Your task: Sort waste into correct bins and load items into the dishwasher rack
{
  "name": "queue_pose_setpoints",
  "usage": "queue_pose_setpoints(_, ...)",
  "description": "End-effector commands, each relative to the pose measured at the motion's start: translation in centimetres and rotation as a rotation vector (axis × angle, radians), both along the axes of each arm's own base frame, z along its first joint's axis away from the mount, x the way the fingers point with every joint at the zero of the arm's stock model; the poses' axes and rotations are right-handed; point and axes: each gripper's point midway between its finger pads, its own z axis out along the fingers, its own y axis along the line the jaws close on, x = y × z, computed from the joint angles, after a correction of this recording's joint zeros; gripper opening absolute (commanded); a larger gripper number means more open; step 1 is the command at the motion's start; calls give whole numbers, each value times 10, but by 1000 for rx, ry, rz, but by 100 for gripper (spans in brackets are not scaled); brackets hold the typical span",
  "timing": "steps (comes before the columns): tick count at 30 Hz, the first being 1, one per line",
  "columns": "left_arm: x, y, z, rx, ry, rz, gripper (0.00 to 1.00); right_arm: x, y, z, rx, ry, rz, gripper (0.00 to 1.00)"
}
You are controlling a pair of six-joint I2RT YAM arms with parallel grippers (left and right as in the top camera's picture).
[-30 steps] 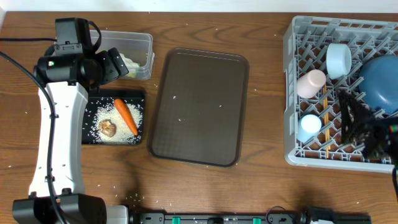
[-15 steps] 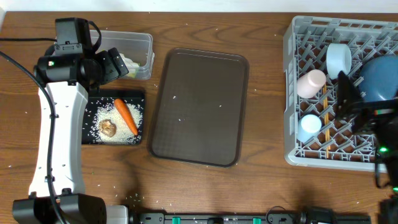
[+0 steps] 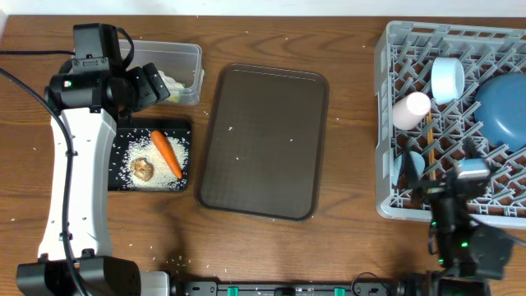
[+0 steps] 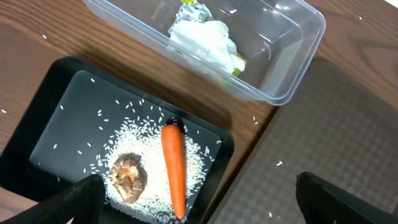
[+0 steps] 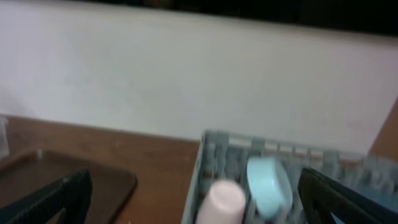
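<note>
On the bench [image 3: 353, 90], the waste lies in two bins at the left and the dishes sit in the grey rack [image 3: 384, 123] at the right.
Over the bins the left tool [image 4: 198, 186] hangs with its jaws spread wide and nothing between them. Below it the black tray [image 3: 164, 126] holds scattered rice [image 3: 131, 156], an orange carrot [image 3: 165, 154] and, just beside it, a brown lump [image 3: 143, 168]. The clear tub [image 3: 191, 57] behind the tray holds crumpled tissue [image 4: 205, 38] and a crinkled wrapper [image 4: 188, 9]. A dark brown serving tray [image 3: 263, 140] lies between bins and rack. In the rack are a large blue bowl [image 3: 503, 111], a small light blue bowl [image 3: 448, 78] on its side, a pinkish-white cup [image 3: 411, 108] standing upside down, chopsticks [image 3: 429, 140] on the grid, and a light blue cup [image 3: 403, 168] half hidden by the right arm. Near the rack's front edge the right tool [image 5: 194, 180] is likewise wide open, gripping nothing; its own view is blurred.
</note>
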Motion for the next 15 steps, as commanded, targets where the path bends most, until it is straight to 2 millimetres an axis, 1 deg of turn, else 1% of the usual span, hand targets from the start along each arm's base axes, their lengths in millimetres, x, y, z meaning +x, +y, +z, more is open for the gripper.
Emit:
queue_pose_setpoints(1,1,2,3,4,-9,6,98,-3,-7,-28,1,16,-42,99)
queue_pose_setpoints(4,1,2,3,4,-9,6,98,-3,-7,-53,3,39,-46,99)
queue_pose_setpoints(7,2,2,4,4,-9,6,98,-4,-8,-72,5,57,-50,99)
queue_pose_setpoints(13,2,2,4,4,-9,6,98,-4,-8,-104,10,108,-48,99)
queue_pose_setpoints(15,1,2,3,4,-9,6,98,-5,-7,-111,13,136,-48,99)
